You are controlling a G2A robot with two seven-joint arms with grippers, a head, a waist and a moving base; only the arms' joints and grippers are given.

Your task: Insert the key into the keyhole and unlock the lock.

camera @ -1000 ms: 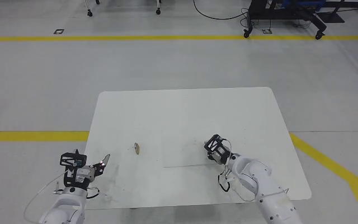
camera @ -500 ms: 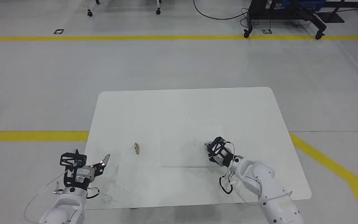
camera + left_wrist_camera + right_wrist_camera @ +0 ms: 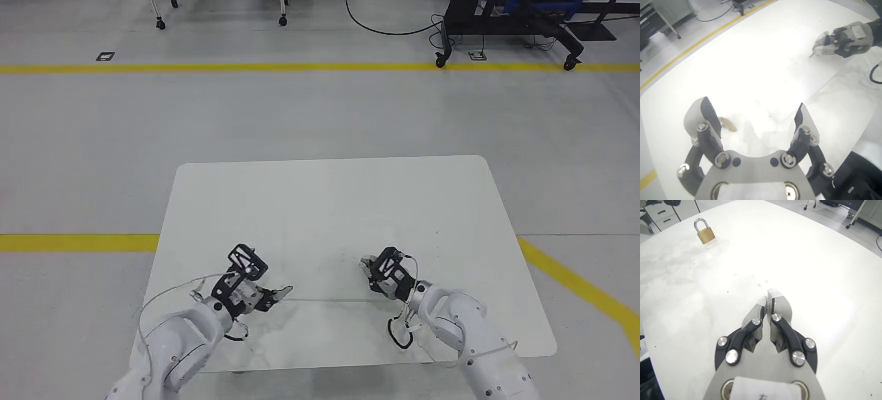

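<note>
The left claw is hanging well above the desk with its fingers spread wide. The brass padlock is showing below, just beside one finger in view, not squarely between the two. Its shackle is showing closed, and the keyhole is not showing clearly enough to place. The right claw is sitting well apart from the padlock, fingers pinched together on a thin sliver that I am taking to be the key. Closing the left claw from here is closing on air, well above the padlock. The key is being held by very little metal, so any off-line push against the lock body is risking it twisting or slipping out
</note>
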